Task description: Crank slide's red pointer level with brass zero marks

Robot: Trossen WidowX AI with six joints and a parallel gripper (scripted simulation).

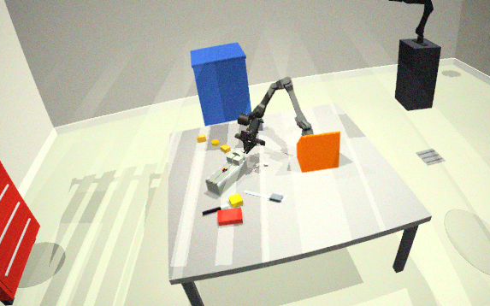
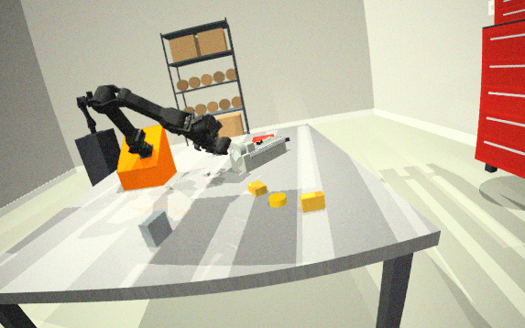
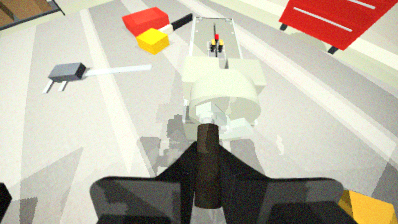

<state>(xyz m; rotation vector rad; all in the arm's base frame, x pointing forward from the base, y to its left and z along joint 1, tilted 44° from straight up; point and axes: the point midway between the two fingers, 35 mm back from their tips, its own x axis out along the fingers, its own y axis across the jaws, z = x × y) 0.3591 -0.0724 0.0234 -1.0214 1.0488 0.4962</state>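
Note:
The machine (image 1: pixel 222 177) (image 2: pixel 264 147) (image 3: pixel 214 30) is a long pale grey box lying on the table. A pale crank wheel (image 3: pixel 223 92) (image 1: pixel 236 156) sits at its near end. A dark brown handle (image 3: pixel 207 160) sticks out from the wheel towards the wrist camera. My gripper (image 3: pixel 204 145) (image 1: pixel 246 146) (image 2: pixel 224 147) is shut on this handle. On the slide, the red pointer (image 3: pixel 217 36) (image 1: pixel 225 169) stands just beyond the two brass marks (image 3: pixel 216 48), close to them but not level.
An orange box (image 1: pixel 318 150) (image 2: pixel 147 160) stands by the arm's base. Three yellow blocks (image 1: pixel 215 142) (image 2: pixel 277 200) lie beside the machine. A red block (image 1: pixel 229 216) (image 3: pixel 145 20), a yellow block (image 1: pixel 235 199) (image 3: pixel 153 41) and a grey-headed tool (image 1: pixel 275 197) (image 3: pixel 66 72) lie to its left in the wrist view.

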